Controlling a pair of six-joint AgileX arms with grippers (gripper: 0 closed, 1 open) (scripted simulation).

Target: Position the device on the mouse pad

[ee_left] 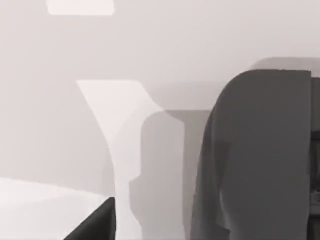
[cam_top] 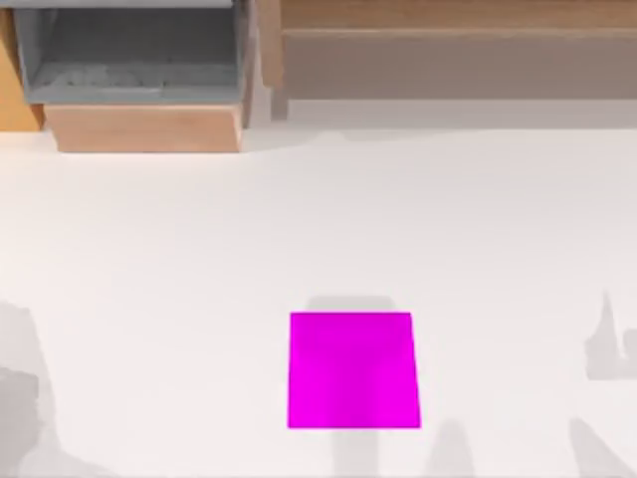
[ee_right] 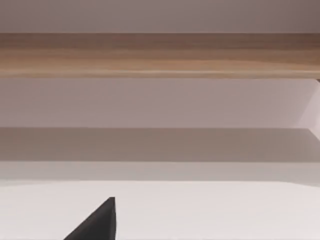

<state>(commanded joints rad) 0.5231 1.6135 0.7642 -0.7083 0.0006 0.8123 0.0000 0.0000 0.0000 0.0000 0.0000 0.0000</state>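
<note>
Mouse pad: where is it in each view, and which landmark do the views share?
Top view: mouse pad lies lower centre on the white table.
Left wrist view: faces pale walls.
Right wrist view: faces the wooden ledge.
Shared landmark: that ledge, at top view's upper edge.

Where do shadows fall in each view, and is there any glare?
Top view: grey shadows lie on the table at its left and right edges and behind and in front of the mouse pad; no glare. Left wrist view: soft grey shadow shapes on a pale surface. Right wrist view: a shaded band under the wooden ledge.
</note>
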